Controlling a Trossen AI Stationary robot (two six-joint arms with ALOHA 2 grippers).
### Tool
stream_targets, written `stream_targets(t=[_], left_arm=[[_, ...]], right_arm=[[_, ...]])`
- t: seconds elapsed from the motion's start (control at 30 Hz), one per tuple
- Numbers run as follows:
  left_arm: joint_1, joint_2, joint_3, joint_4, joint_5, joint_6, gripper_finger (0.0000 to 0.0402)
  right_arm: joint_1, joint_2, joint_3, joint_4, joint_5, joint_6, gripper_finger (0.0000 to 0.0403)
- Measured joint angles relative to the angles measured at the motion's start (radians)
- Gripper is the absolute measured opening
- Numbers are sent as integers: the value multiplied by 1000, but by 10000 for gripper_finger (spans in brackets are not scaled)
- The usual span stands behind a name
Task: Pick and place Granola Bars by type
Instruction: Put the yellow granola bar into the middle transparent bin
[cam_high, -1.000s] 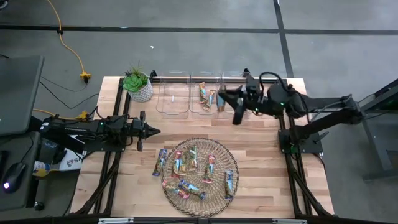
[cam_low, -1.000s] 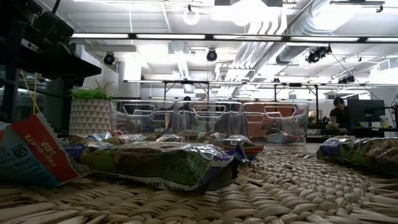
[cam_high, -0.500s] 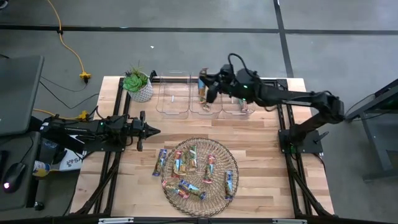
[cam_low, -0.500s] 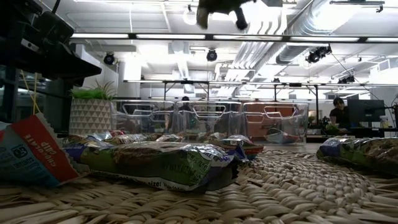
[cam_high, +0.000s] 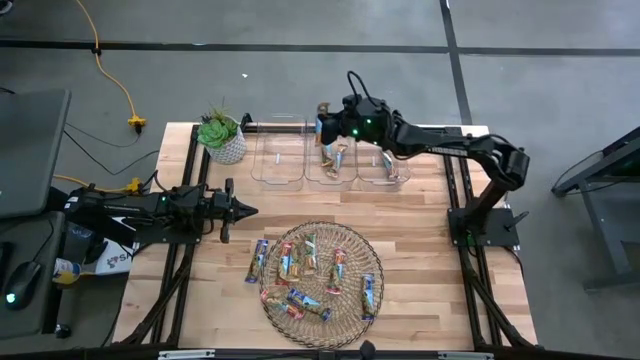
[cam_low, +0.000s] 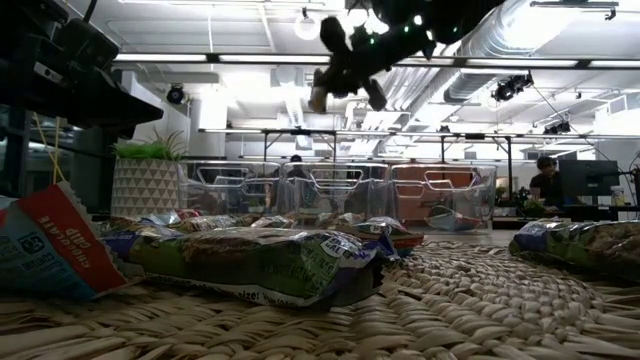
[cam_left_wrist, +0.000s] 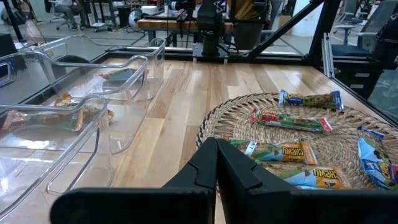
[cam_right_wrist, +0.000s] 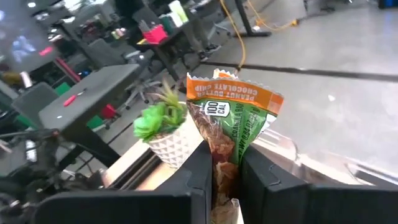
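1. Holding a green-and-orange granola bar, our right gripper is clenched on the wrapper's lower half, fingers pressed to either side; the bar stands upright between them and we judge it light, thin and slightly crushable, so a pinch across the middle of the body suits it better than the crimped end.
2. In the high view we see that right gripper above the middle clear bin, which already holds a bar or two; the bin walls are glossy, rigid plastic with rounded corners.
3. We expect the foil wrappers to be slippery and crinkly; a firm but shallow squeeze should hold without bursting the seal.
4. Our left gripper waits beside the wicker mat with fingers closed on nothing; the mat is a coarse round weave, likely to snag a fingertip.
5. The remaining Granola Bars lie scattered flat on the mat, some overlapping, with one blue bar at its left edge on the wood.
6. Farther back, the slatted wooden table is smooth; a potted plant in a faceted white pot stands near the leftmost bin.
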Motion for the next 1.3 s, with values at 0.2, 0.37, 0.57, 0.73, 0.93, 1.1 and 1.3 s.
stream_targets(t=[0.2,0.37,0.57,0.73,0.93,1.1,1.3], left_arm=[[0,0,0,0,0,0,1],[0,0,0,0,0,0,1],[0,0,0,0,0,0,1],[0,0,0,0,0,0,1],[0,0,0,0,0,0,1],[0,0,0,0,0,0,1],[0,0,0,0,0,0,1]], right_arm=[[-17,48,0,-22,0,10,35],[-17,85,0,-66,2,14,35],[-22,115,0,-143,7,78,33],[-35,115,0,-182,26,87,33],[-49,115,0,-195,17,107,32],[-48,116,0,-247,14,105,32],[-46,141,0,-277,1,111,32]])
